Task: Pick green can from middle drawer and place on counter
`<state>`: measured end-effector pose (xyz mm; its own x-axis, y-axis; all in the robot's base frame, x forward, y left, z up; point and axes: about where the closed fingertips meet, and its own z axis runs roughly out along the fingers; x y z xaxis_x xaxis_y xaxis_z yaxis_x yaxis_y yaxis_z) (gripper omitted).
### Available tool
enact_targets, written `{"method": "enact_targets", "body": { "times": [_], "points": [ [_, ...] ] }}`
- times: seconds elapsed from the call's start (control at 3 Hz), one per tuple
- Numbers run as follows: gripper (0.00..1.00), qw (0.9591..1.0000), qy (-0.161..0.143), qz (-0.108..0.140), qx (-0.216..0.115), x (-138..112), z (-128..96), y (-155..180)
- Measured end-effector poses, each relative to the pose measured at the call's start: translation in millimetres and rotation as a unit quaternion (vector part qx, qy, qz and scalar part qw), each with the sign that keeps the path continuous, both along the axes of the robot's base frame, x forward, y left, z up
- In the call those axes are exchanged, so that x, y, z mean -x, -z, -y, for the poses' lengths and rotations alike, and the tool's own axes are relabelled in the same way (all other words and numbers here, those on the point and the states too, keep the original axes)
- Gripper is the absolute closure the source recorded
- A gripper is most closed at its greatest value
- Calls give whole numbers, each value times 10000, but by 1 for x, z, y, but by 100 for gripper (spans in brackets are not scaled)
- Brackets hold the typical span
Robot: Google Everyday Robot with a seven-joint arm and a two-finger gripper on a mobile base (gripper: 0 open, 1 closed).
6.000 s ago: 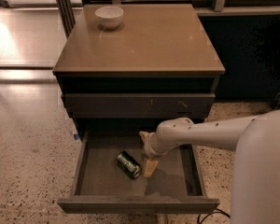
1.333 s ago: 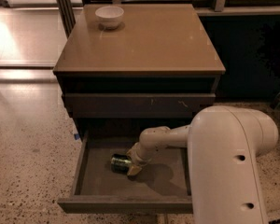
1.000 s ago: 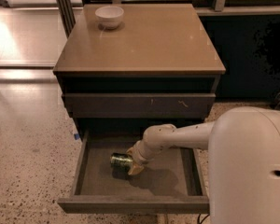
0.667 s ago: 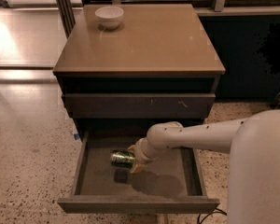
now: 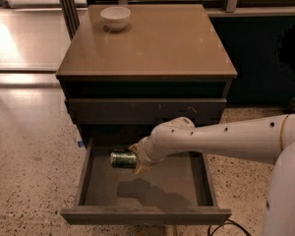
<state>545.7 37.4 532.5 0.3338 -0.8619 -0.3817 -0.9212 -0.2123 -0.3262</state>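
Note:
The green can [image 5: 122, 159] lies sideways in my gripper [image 5: 136, 160], lifted clear of the grey floor of the open middle drawer [image 5: 187, 183]; its shadow falls on the drawer floor below. My gripper is shut on the can's right end, at the end of my white arm [image 5: 221, 139], which reaches in from the right. The tan-brown counter [image 5: 152, 43] is above, behind the drawer opening.
A white bowl [image 5: 115, 17] stands at the counter's back left corner. A shut drawer front with small pale scratch marks [image 5: 147, 110] lies just above the open drawer. Speckled terrazzo floor [image 5: 29, 171] lies to the left. A dark wall is at the right.
The can, which lay on the drawer floor beside my gripper, has been taken hold of and lifted up above the floor. My arm has risen with it.

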Motion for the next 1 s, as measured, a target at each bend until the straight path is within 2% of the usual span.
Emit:
{"method": "enact_targets", "body": {
  "times": [0.33, 0.67, 1.0],
  "points": [
    [100, 10000, -19, 6, -23, 0, 0, -4],
    [100, 9997, -204, 121, -85, -5, 0, -37],
    [100, 9979, -518, 378, -113, -15, -6, -96]
  ]
}}
